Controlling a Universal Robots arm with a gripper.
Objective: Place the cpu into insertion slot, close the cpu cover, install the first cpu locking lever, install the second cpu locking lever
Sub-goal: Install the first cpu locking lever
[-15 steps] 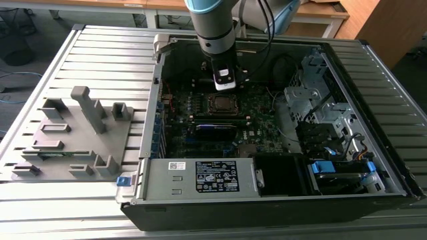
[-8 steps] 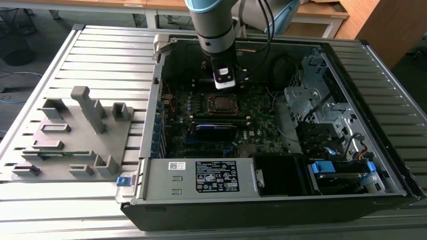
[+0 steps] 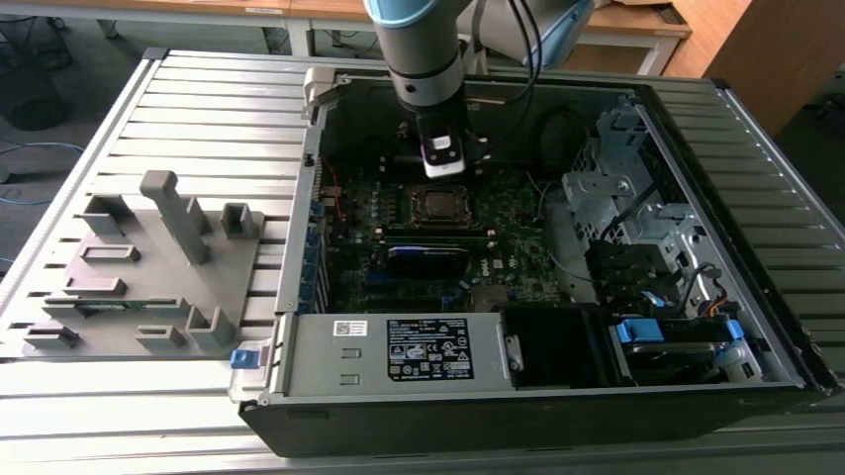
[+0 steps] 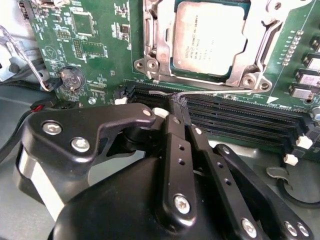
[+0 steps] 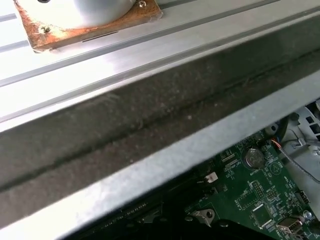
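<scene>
Exterior view: open computer case [image 3: 555,396] lies on a slatted metal counter [image 3: 212,109]. Arm comes down from the top into the case, w/ the tool [image 3: 442,163] hanging just above the green motherboard [image 3: 516,233], a bit beyond the insertion slot [image 3: 440,206]. The cpu [image 3: 440,205] shows as a grey square in the slot. A grey fixture block [image 3: 145,267] w/ upright posts sits on the counter at the exterior view's left, close beside the case.

Second wrist view: the cpu [image 4: 210,37] sits flat in the insertion slot [image 4: 150,65], silvery top up. The cpu cover [image 4: 262,50] lies down around it, frame edges along the chip's sides, screws at the corners. A thin wire locking lever [image 4: 210,92] runs along the slot's near edge, between the slot and the long black memory slots [image 4: 240,117]. Tool [image 4: 179,102] has its black fingers [image 4: 175,130] drawn together, tips touching or nearly so, right at that lever; can't tell if the wire is actually pinched between them. A round coin battery [image 4: 71,79] is on the board off to one side.

First wrist view: mostly the case's metal wall [image 5: 150,165] and counter slats [image 5: 150,60], w/ a corner of the motherboard [image 5: 260,195] and the coin battery [image 5: 253,158] below.
</scene>
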